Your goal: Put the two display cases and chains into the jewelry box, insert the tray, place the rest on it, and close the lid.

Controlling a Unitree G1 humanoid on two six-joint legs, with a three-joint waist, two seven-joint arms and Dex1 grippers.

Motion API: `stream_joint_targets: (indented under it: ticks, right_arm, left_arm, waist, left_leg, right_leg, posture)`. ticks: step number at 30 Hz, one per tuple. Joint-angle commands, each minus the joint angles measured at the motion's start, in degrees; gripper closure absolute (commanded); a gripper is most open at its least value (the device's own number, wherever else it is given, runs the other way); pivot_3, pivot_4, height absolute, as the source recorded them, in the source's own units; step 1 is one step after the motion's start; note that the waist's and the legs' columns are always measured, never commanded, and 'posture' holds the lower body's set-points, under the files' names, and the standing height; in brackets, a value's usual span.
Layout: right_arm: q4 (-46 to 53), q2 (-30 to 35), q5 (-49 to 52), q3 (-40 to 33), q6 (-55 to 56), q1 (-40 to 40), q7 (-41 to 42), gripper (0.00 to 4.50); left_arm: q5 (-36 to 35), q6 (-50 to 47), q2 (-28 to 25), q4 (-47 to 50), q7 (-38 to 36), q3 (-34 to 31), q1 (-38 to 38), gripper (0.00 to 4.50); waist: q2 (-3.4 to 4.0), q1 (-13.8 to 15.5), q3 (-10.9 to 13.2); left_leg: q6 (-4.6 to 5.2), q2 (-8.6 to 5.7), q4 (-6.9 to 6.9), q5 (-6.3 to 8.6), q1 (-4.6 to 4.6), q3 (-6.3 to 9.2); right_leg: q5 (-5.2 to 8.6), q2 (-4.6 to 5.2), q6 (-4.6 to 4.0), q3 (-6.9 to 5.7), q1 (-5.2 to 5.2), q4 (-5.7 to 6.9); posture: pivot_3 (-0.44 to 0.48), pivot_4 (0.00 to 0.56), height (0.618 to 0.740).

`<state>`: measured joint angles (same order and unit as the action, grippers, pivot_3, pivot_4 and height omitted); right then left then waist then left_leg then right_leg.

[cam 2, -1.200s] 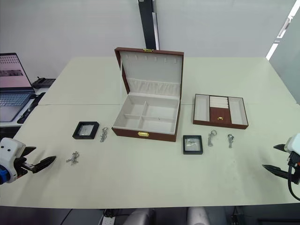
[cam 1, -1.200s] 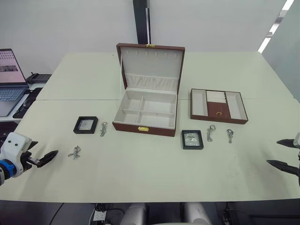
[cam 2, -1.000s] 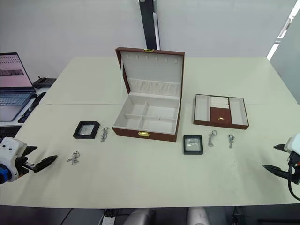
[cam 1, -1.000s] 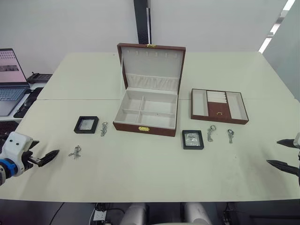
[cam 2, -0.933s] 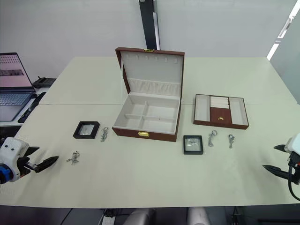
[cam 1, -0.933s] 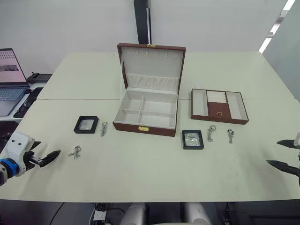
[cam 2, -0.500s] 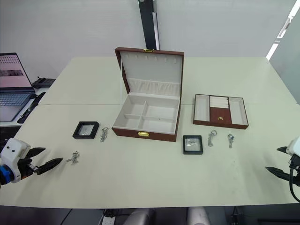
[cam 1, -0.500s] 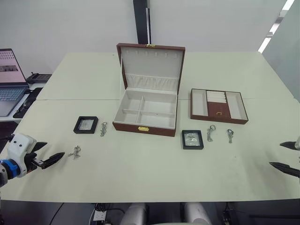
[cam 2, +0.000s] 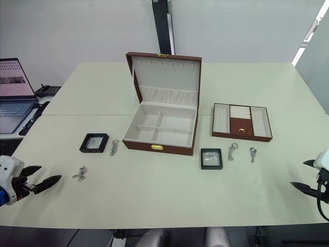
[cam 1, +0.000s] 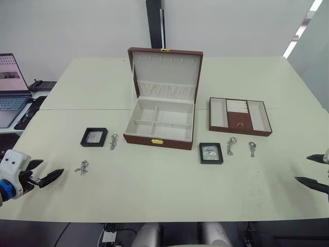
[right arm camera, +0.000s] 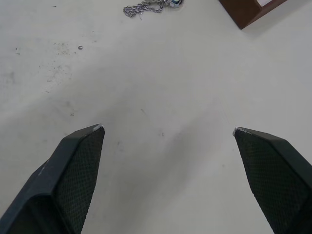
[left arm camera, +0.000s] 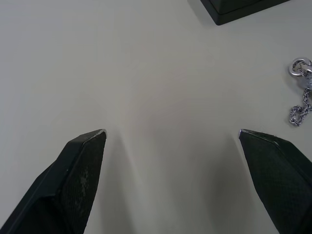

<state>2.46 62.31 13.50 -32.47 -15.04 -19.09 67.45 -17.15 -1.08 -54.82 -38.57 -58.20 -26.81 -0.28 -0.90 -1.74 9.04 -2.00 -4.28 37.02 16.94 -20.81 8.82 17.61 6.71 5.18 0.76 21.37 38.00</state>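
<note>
Black, both sets of jaws stand spread wide with nothing between them but bare cream table [cam 1: 164,195]. The left gripper [cam 1: 42,173] has drawn back toward the table's near-left edge since half a second ago, its tips lying further from the loose chain [cam 1: 82,166] just ahead of it; the right gripper [cam 1: 311,170] sits at the near-right edge, much as before. Beyond the left jaws lie a black-framed display case [cam 1: 94,137] and a second chain [cam 1: 113,141] just beside it. Ahead of the right jaws — well apart — lie two silver trinkets [cam 1: 232,145] [cam 1: 252,148], the other display case [cam 1: 211,153], and the reddish-brown tray [cam 1: 239,116]. Between the two sides the jewelry box [cam 1: 161,125] stands with its lid [cam 1: 165,73] raised upright — cream compartments empty.
</note>
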Motion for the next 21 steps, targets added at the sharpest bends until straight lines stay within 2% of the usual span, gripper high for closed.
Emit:
stream_joint_targets:
  ticks: [1,13,20,21]
  right_arm:
    - [1.09,0.02,-0.04,-1.45,1.06,-0.14,0.08,0.01]
    - [2.12,-1.79,-0.14,-0.88,-0.70,0.86,-2.79,0.01]
    - [3.62,-2.12,1.79,-0.70,-3.56,2.60,-2.73,0.01]
    - [3.82,-2.05,2.07,-0.62,-3.79,2.81,-2.65,0.00]
  left_arm:
    - [-1.60,-0.74,-0.18,1.30,1.00,-2.39,0.53,0.00]
    - [-3.52,-10.03,-0.89,7.02,3.46,-3.19,2.66,0.00]
    - [-3.88,-10.62,-1.41,8.97,3.48,-3.55,1.37,0.00]
    - [-3.79,-10.17,-1.40,8.98,3.44,-3.49,1.09,0.18]
  waist:
    - [0.00,0.01,0.00]
    - [0.00,0.02,0.00]
    - [0.00,0.00,0.00]
    - [0.00,0.01,0.00]
  left_leg:
    - [0.00,0.00,0.00,0.00,0.00,0.00]
    - [0.00,0.00,0.00,0.00,0.00,0.00]
    - [0.00,0.00,0.00,0.00,0.00,0.01]
    - [-0.01,0.00,0.00,0.00,0.00,0.00]
  right_leg:
    - [0.00,0.00,0.00,0.00,0.00,0.00]
    - [0.00,0.00,0.00,0.01,0.00,0.00]
    - [0.00,0.00,0.00,0.01,0.00,0.01]
    - [0.00,0.00,0.00,0.01,0.00,0.00]
  posture:
    - [0.000,0.150,0.740]
    - [0.000,0.150,0.740]
    - [0.000,0.150,0.740]
    - [0.000,0.150,0.740]
